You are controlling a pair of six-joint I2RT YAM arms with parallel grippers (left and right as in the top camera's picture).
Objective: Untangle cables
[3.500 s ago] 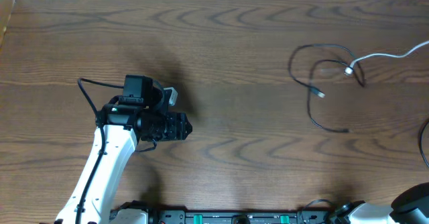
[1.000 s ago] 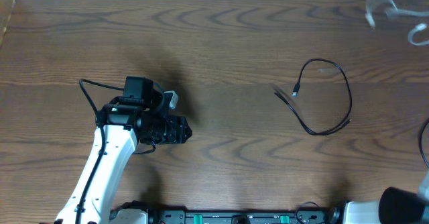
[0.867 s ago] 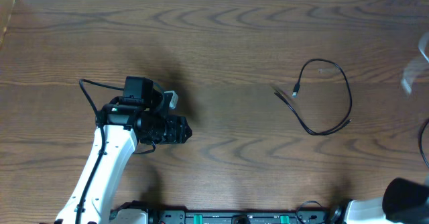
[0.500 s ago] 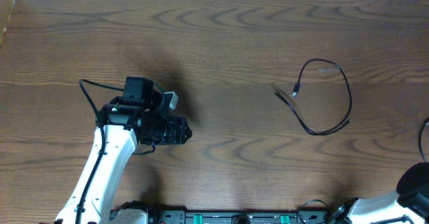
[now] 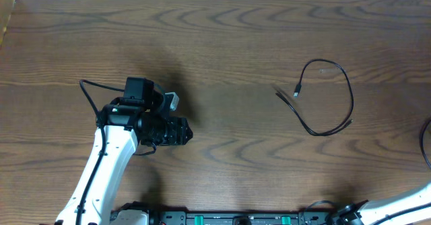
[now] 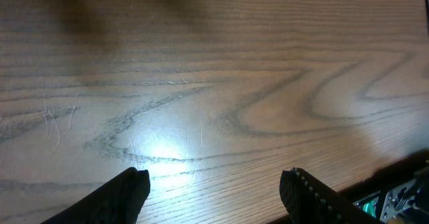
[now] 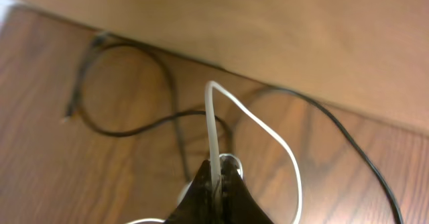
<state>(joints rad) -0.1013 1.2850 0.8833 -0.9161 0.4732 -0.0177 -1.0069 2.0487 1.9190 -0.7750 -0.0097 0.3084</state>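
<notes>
Table (image 5: pixel 222 36): dark brown woodgrain, glare patch under left wrist, pale strip along far edge.
Black cable (image 5: pixel 351 97): thin, flat on wood right of centre, curled in an open loop; small plug end at loop's left, pointing toward near edge.
White cable (image 7: pixel 213 123): narrow loop, standing up from fingertips.
Right gripper (image 7: pixel 218 184): pinching white cable.
Left gripper (image 6: pixel 214 187): spread, over bare wood.

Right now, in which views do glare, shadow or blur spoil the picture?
Left wrist view: a bright glare patch on the table, with a dark shadow at the upper left. Right wrist view: the background is blurred, but the white cable near the lens is fairly clear. Overhead view: even light and sharp, so the black cable reads clearly.
</notes>
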